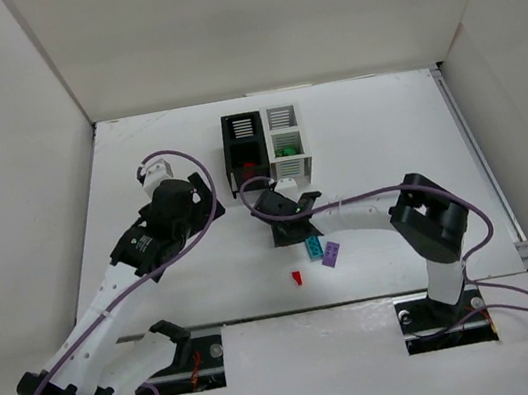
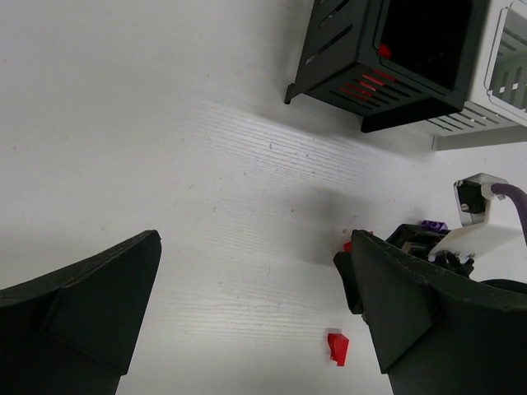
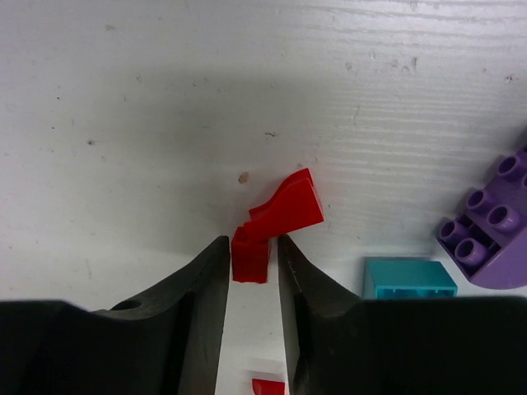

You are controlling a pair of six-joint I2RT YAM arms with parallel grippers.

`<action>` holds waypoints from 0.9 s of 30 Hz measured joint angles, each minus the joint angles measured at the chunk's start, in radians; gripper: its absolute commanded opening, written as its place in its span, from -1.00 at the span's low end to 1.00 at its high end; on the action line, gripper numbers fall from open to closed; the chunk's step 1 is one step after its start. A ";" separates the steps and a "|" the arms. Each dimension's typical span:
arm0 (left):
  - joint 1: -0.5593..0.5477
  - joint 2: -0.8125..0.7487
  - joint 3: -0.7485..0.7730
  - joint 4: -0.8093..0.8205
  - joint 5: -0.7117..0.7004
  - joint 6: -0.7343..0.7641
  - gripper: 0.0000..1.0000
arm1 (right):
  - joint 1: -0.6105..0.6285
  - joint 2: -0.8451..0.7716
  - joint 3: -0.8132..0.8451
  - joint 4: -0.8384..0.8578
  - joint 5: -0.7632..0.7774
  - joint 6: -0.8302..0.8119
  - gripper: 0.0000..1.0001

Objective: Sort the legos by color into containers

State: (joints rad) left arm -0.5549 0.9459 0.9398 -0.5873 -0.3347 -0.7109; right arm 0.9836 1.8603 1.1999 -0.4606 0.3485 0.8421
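Observation:
My right gripper is closing on a red lego on the table, in front of the bins. A teal lego, a purple lego and another red lego lie on the table near it. The black container holds red pieces. The white container beside it holds a green piece. My left gripper is open and empty, left of the black container.
White walls enclose the table on the left, back and right. The right arm's purple cable arches over the table behind the loose legos. The left arm stretches along the left side.

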 measured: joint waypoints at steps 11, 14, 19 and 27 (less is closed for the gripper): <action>0.000 -0.013 -0.011 -0.001 -0.007 -0.001 0.99 | 0.038 -0.014 0.004 -0.062 0.031 0.014 -0.61; 0.000 -0.013 -0.011 0.000 -0.007 -0.001 0.99 | 0.045 -0.045 0.023 -0.090 0.042 -0.007 -0.64; 0.000 -0.006 -0.017 0.014 -0.006 -0.005 0.99 | 0.045 -0.074 0.196 -0.122 0.105 -0.105 -0.64; 0.016 0.016 -0.036 0.022 0.011 -0.012 0.99 | -0.006 -0.019 0.583 -0.085 0.170 -0.305 -0.64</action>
State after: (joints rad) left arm -0.5388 0.9619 0.9035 -0.5652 -0.3241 -0.7227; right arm 0.9771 1.8408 1.7828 -0.5453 0.5186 0.5373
